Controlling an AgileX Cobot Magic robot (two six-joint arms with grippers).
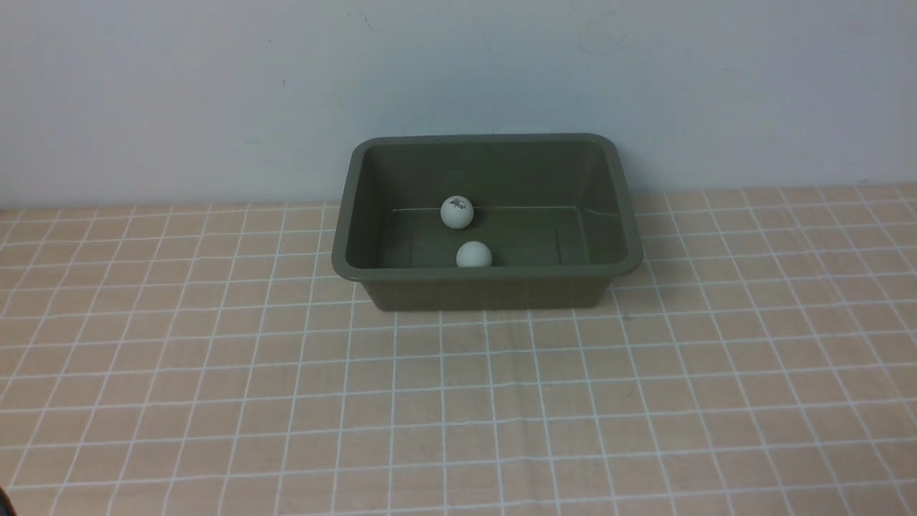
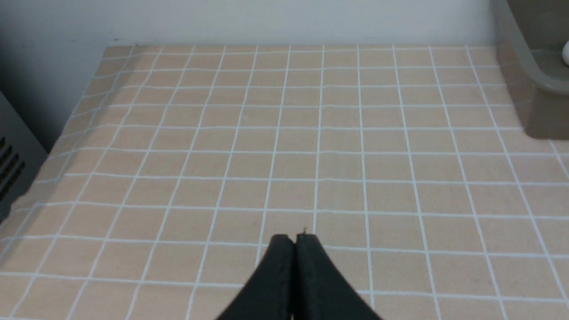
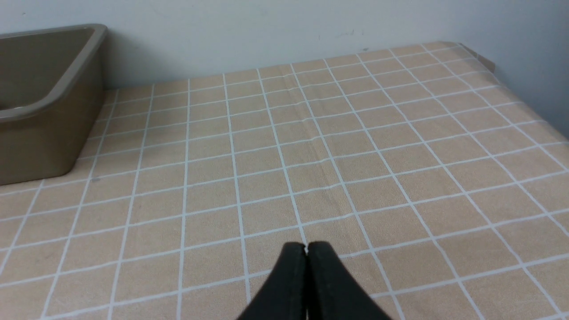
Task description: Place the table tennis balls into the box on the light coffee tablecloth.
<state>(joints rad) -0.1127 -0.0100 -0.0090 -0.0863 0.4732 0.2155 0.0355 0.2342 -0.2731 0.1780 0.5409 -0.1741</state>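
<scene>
Both sets of jaws are pressed shut with nothing between them. In the left wrist view the left gripper (image 2: 295, 238) shows its two black fingers meeting tip to tip above bare cloth; in the right wrist view the right gripper (image 3: 306, 246) looks the same, its tips closed over a white grid line. Neither gripper touches anything, and neither arm reaches into the front view.

Beneath them lies the light coffee tablecloth (image 1: 458, 401) — tan-peach with thin white lines forming small squares — covering the desk up to the pale wall (image 1: 215, 93).

Well apart from both grippers, the box (image 1: 372, 276) stands near the wall at the far middle of the cloth, an olive-green tub with a flared rim and sloping sides. Only a corner of it shows in each wrist view.

Both table tennis balls are inside the box, on its floor. The logo ball (image 1: 457, 212) sits toward the far wall, its dark print facing up. The plain ball (image 1: 474, 254) lies nearer — close against the front wall, partly hidden by the rim. They are near each other but not touching.
</scene>
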